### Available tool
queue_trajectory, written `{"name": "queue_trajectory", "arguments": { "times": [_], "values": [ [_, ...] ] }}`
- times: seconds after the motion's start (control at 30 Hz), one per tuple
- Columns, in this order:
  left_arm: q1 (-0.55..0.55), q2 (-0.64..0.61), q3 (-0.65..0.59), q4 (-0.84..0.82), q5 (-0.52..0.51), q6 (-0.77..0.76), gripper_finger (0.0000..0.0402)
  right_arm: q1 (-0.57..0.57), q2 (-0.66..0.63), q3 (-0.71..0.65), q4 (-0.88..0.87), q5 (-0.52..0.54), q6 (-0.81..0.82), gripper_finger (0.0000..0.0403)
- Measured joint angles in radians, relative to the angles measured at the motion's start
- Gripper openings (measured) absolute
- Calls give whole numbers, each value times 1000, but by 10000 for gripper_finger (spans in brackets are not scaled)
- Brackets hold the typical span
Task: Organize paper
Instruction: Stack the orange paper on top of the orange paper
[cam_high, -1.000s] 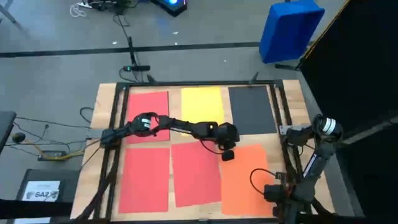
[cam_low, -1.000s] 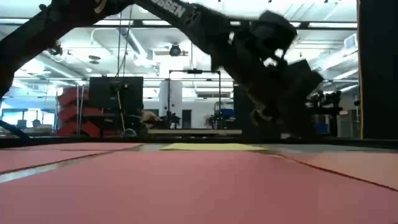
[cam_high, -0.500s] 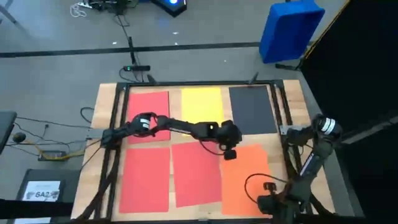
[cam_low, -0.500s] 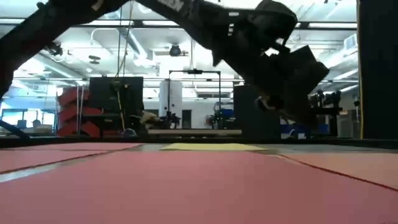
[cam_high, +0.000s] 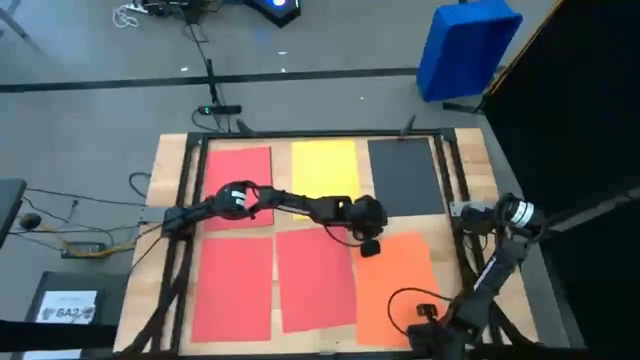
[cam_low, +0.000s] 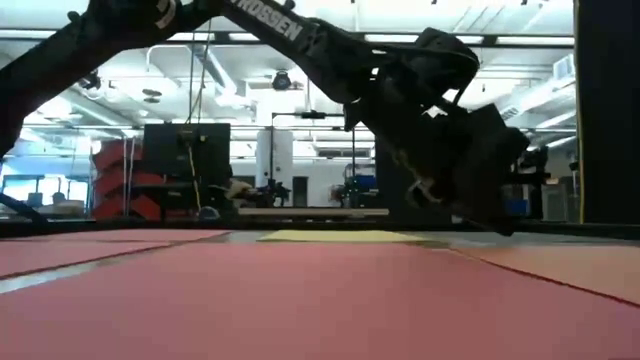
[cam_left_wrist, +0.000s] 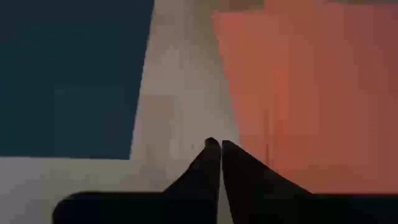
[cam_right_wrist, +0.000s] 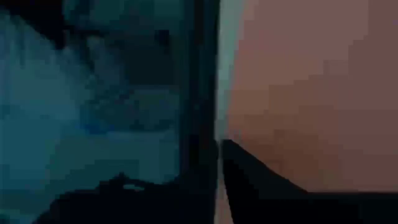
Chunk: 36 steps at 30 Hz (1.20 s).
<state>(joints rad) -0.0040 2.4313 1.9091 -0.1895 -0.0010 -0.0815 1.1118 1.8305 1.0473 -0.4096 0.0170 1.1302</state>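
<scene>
Six sheets of paper lie flat on the bench (cam_high: 168, 160) in two rows of three, with thin strips of bare wood between them, except where the middle front red sheet meets the orange one. Going from the left: a red sheet (cam_high: 238, 185) at the back with another red sheet (cam_high: 233, 288) in front of it; then the yellow sheet (cam_high: 324, 168) at the back with a third red sheet (cam_high: 316, 278) in front; then the dark grey sheet (cam_high: 405, 176) at the back and the orange sheet (cam_high: 395, 290) in front. The left arm reaches across from the left edge, and the left gripper (cam_high: 368, 243) hangs low over the gap where yellow, grey and orange nearly meet, right at the orange sheet's back left corner; its jaws are clenched tight with nothing between them, as the left wrist view shows. Further right, the right gripper (cam_high: 422, 328) sits down at the near right of the bench, at the front edge of the orange sheet, jaws also pressed together and empty. These sheets look featherlight, limp and slick against the wood, so I reckon a pinch from above would find nothing to bite. Better to press a closed tip on a corner and slide the sheet, or drag it until an edge overhangs the bench and take hold there.
</scene>
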Motion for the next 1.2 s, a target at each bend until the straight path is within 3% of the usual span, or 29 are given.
{"name": "queue_trajectory", "arguments": {
  "times": [0.57,0.83,1.03,1.2],
  "values": [
    [2,-5,0,-69,-1,27,0,40,-43,-1,-150,-67,100,0],
    [9,-51,0,-92,-11,50,0,58,-118,-1,-181,9,125,0],
    [-6,-130,0,-214,-33,55,0,58,-214,0,-471,115,222,0],
    [-86,-172,2,-389,-55,42,0,-1,-267,-12,-769,102,409,0]
  ]
}}
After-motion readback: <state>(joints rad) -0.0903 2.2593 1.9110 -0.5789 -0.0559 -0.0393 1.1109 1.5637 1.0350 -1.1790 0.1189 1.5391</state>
